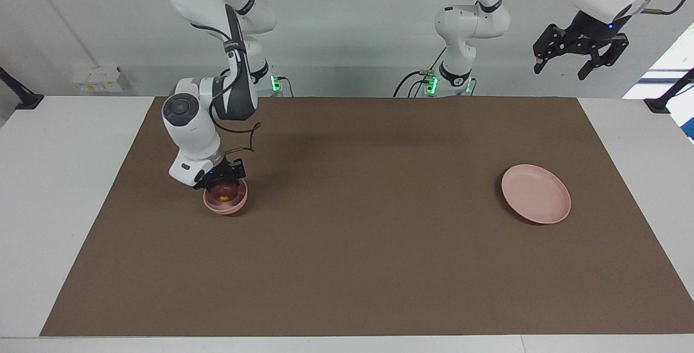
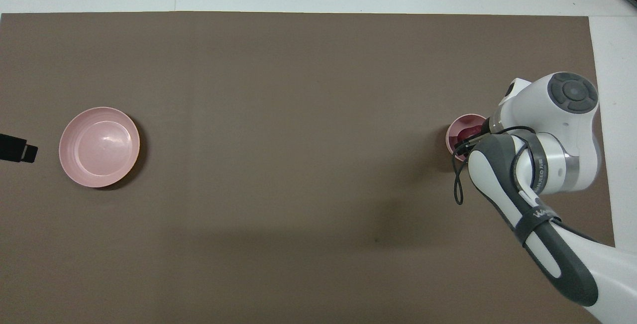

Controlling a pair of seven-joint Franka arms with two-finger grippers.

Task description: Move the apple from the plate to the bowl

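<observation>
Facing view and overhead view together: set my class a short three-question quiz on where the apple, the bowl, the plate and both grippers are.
1. True or false: the apple lies on the plate.
2. Which gripper is at the bowl? A) left gripper B) right gripper
3. Fill in: the left gripper hangs open, high above the table at the ___ arm's end.

Key: 1 false, the apple is in the bowl and the plate holds nothing; 2 B, shut on the apple; 3 left.
</observation>
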